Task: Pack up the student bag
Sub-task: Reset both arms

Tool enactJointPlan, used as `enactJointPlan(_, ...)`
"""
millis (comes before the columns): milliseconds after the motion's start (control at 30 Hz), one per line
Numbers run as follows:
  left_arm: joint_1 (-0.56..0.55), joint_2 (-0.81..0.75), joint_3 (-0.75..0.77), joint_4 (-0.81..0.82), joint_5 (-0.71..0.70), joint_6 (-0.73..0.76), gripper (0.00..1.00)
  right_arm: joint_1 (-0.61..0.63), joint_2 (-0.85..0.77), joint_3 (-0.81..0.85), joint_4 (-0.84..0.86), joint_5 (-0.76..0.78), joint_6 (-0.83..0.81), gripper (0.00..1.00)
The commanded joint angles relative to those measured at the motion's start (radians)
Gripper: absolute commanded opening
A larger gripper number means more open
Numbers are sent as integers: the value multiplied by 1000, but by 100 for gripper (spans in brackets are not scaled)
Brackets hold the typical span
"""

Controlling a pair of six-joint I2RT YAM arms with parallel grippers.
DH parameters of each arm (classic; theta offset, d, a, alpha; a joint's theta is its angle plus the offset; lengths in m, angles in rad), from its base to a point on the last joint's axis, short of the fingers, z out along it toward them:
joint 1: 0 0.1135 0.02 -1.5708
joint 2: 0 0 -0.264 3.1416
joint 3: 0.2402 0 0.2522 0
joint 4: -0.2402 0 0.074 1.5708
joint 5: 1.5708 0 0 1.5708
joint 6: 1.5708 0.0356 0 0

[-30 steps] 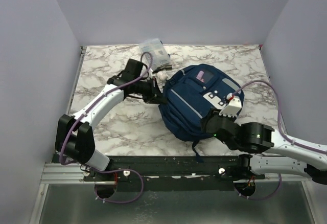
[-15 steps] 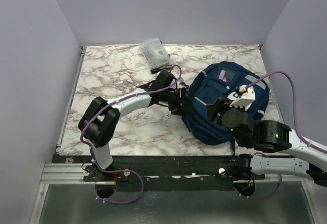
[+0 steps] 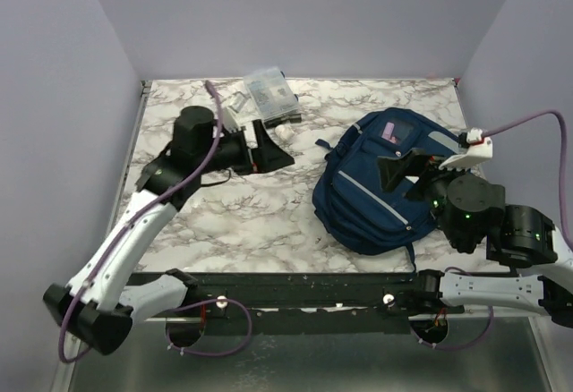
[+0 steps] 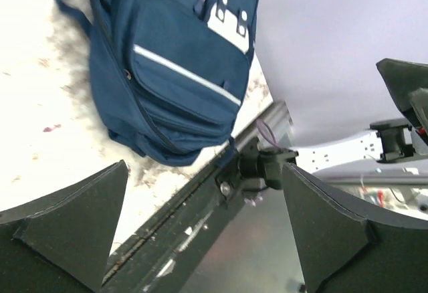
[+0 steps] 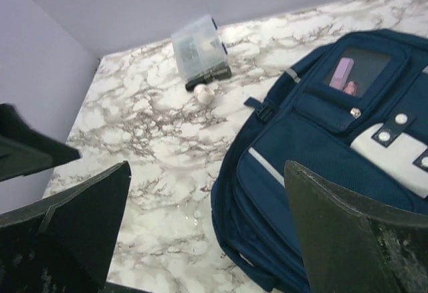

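The student bag [image 3: 376,197] is a navy backpack with grey trim and white tabs, lying flat on the right half of the marble table [image 3: 224,213], front pockets up. My left gripper [image 3: 272,147] hangs open over the table, well left of the bag, nothing between its fingers. In the left wrist view the student bag [image 4: 175,65] lies beyond the open gripper [image 4: 204,229]. My right gripper [image 3: 410,171] is open above the bag's right side, holding nothing. The right wrist view shows the student bag [image 5: 328,166] under the wide-apart gripper [image 5: 207,236].
A small clear plastic pouch [image 3: 269,92] lies at the table's far edge, with a dark object [image 5: 208,76] and a small white object [image 5: 202,93] beside it. Purple walls close in three sides. The metal rail [image 4: 180,219] runs along the near edge.
The bag slid to the right side of the table. Both grippers opened; the left one let go of the bag and drew back to the left, the right one lifted off it.
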Motion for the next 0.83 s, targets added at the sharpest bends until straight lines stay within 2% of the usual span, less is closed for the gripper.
enactJointPlan(0,85,-182,115,-283,-173,148,98,0,-18,64,109,92,-193,100)
enactJointPlan(133,143,-300,260,-399,-304,203,98,-1,-37,90,193,108,-283,100)
enactJointPlan(300,147,-438,360,-401,-452,249,98,0,-68,103,257,122,-332,100)
enactJointPlan(533,147,-597,341,-311,-644,302,98,-1,-117,68,315,133,-348,100)
enactJointPlan(800,147,-644,318,-283,-659,287,98,-1,-158,29,299,89,-343,100)
